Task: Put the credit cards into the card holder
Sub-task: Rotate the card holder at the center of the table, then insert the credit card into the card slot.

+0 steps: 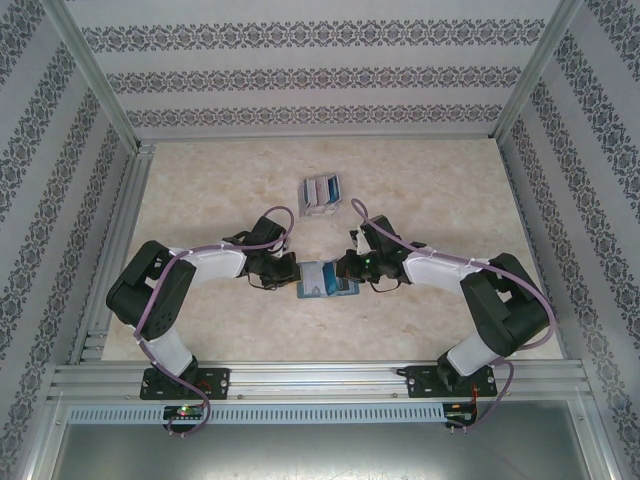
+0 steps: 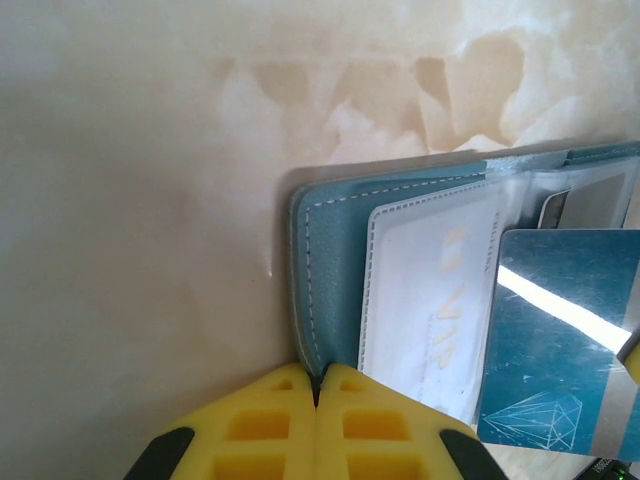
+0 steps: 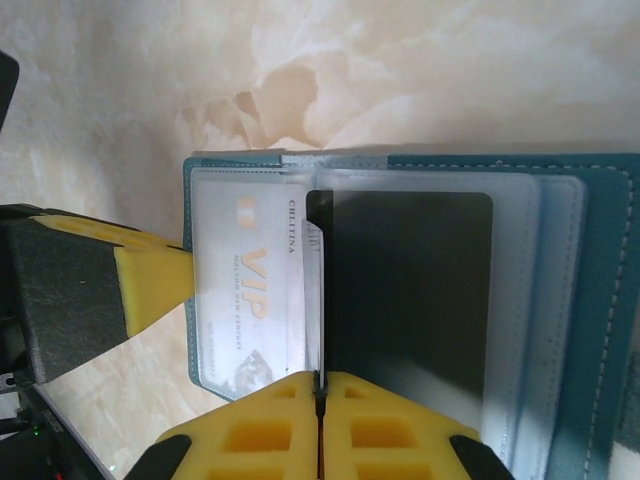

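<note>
So, biggest stuff first: the beige marbled table (image 1: pixel 200 200) sits inside patterned walls (image 1: pixel 320 70), with a metal frame rail (image 1: pixel 320 378) along the near edge. The left arm (image 1: pixel 160 285) and right arm (image 1: pixel 500 300) both bend inward and meet around the middle of the table, a bit toward the near side.

Right between them is the teal card holder (image 1: pixel 318 283), lying open and flat with its clear sleeves facing up. A white VIP card (image 3: pixel 240 290) is in the left sleeve and a dark card (image 3: pixel 410 290) is in the one next to it. The credit cards (image 1: pixel 321 193) are a small fanned pile farther back, well apart from the holder, with only bare table between the two.

The left gripper (image 2: pixel 316 378) has its yellow fingers pressed together on the holder's left teal cover edge, pinning it there. The right gripper (image 3: pixel 320 385) is pinched shut on a blue card (image 2: pixel 555 340). From its own camera that card shows edge-on over the holder's middle. From the left wrist it tilts over the right half and hides part of the sleeves.

So the holder is pretty boxed in, with a gripper on each side.
</note>
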`<action>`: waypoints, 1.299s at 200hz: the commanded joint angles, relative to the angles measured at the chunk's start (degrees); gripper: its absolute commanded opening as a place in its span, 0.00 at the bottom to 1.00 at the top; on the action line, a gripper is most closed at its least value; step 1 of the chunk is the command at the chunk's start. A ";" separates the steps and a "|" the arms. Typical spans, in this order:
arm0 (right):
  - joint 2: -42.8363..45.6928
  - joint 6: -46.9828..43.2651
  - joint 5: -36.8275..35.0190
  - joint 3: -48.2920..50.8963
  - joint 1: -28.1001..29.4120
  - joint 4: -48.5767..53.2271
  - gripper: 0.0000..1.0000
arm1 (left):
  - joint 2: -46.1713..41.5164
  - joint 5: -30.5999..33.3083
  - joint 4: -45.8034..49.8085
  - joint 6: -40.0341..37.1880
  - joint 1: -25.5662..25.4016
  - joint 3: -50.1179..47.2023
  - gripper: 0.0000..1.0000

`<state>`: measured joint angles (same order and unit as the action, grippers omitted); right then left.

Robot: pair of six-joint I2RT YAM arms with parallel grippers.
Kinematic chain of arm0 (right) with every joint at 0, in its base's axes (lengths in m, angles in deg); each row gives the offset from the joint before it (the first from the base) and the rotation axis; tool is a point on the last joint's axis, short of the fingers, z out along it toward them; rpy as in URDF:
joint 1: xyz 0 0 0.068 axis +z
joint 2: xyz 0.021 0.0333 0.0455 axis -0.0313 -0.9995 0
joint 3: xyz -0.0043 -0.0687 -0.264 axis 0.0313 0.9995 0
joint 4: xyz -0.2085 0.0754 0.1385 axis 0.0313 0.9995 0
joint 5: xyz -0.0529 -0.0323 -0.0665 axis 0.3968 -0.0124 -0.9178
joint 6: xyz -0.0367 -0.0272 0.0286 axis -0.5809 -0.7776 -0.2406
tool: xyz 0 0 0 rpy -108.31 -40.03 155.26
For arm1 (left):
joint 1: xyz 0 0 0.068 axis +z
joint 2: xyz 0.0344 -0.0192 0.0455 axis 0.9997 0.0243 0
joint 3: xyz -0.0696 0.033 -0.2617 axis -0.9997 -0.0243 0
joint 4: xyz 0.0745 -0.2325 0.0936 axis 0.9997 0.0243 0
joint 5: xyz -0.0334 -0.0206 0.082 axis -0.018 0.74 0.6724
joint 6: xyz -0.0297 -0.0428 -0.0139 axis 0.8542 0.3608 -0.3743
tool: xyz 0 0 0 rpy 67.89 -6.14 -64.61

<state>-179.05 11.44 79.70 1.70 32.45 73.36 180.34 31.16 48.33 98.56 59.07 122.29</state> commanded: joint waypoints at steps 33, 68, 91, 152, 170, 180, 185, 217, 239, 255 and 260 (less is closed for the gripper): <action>-2.77 1.86 0.32 0.56 1.11 -2.50 0.08 | 0.90 0.30 1.90 -0.46 -0.17 -1.10 0.04; -5.49 1.93 0.92 0.04 1.06 -3.93 0.09 | 0.46 0.53 1.70 -0.50 -0.11 -1.69 0.04; -7.34 1.96 1.20 -0.23 0.95 -5.58 0.09 | 0.45 0.58 1.42 -0.38 -0.14 -1.85 0.04; -9.37 2.39 -0.87 -1.93 3.06 -7.12 0.08 | 0.42 0.25 0.90 -0.12 -0.09 -2.00 0.04; -9.25 1.66 -2.83 -3.31 5.14 -4.85 0.08 | 0.51 0.19 0.89 -0.10 -0.11 -1.86 0.04; -9.48 1.49 -3.70 -3.88 6.14 -4.29 0.09 | 0.63 0.19 0.83 -0.02 -0.17 -1.88 0.04; -9.60 1.54 -4.00 -3.92 6.48 -4.30 0.09 | 0.74 0.16 0.69 -0.13 -0.18 -1.76 0.04; -11.48 1.54 -5.71 -5.33 8.49 -4.00 0.13 | 0.81 -0.07 0.41 0.20 -0.17 -1.75 0.04; -12.15 0.85 -6.47 -6.71 9.50 -2.54 0.18 | 0.73 0.15 0.54 0.11 -0.17 -1.77 0.04; -11.45 0.16 -7.18 -6.87 9.69 -1.32 0.23 | 0.81 0.15 0.39 0.12 -0.18 -1.92 0.04; -10.99 -0.13 -7.41 -6.99 9.69 -0.72 0.26 | 0.81 0.13 0.39 0.06 -0.21 -1.93 0.04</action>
<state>-189.17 13.51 74.08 -4.38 40.53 68.53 180.28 30.96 47.78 98.56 59.09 121.90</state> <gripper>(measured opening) 0.207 0.051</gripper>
